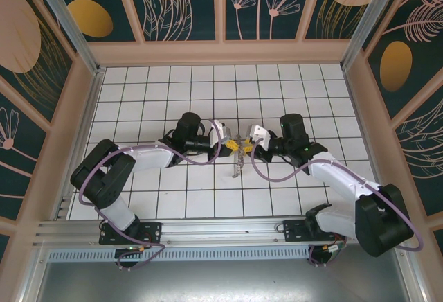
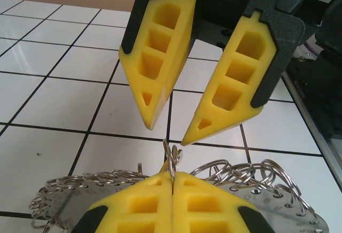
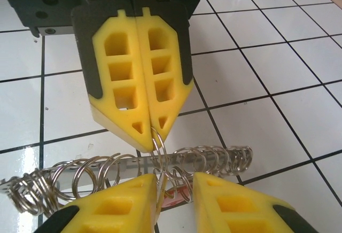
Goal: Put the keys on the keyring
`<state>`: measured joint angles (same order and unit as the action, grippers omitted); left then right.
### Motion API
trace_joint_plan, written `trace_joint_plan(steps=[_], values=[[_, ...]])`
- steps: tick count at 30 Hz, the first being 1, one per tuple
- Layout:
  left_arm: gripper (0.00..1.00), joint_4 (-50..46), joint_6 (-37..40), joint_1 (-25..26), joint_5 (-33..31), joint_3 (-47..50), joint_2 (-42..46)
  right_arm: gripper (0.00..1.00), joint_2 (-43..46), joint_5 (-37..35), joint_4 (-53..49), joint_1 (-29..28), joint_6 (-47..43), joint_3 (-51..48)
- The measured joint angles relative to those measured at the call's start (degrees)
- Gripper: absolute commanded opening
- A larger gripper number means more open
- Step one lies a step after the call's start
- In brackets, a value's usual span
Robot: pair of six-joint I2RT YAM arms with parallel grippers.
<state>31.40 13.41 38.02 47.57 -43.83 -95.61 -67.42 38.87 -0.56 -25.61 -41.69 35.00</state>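
Note:
My left gripper (image 1: 234, 145) (image 2: 172, 178) is shut on the keyring (image 2: 171, 155) (image 3: 158, 142), a thin silver ring standing on edge above the floor. A flat metal strip (image 2: 278, 211) (image 3: 123, 163) threaded with many silver rings hangs under it (image 1: 237, 167). My right gripper (image 1: 244, 145) (image 3: 175, 177) faces the left one tip to tip, jaws a little apart. In that gap in the right wrist view sit the keys (image 3: 162, 193), a brass blade with a red tag, and a few loose rings. I see no clamp on them.
White tiled floor (image 1: 159, 94) with dark grout lines spreads all round. Patterned walls (image 1: 41, 52) close the back and both sides. A metal rail (image 1: 208, 229) with both arm bases runs along the near edge.

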Motion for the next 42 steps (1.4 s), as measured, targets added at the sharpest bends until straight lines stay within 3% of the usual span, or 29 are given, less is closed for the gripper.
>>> trace_joint_plan(steps=[14,29,39,42], values=[[0.00,0.0,-0.2,0.0,0.1,-0.1,0.0,0.19,-1.3,1.8,-0.1,-0.3,-0.2,1.8],[0.00,0.0,-0.4,0.0,1.1,-0.5,0.0,0.21,-3.3,2.0,-0.7,-1.0,-1.1,2.4],[0.00,-0.4,-0.4,-0.1,0.4,-0.5,0.0,0.01,-3.8,2.1,-1.3,-1.2,-0.9,2.8],[0.07,-1.5,-0.4,-0.1,-0.3,-1.1,0.0,0.00,-3.8,1.6,-1.4,-1.2,-0.4,2.8]])
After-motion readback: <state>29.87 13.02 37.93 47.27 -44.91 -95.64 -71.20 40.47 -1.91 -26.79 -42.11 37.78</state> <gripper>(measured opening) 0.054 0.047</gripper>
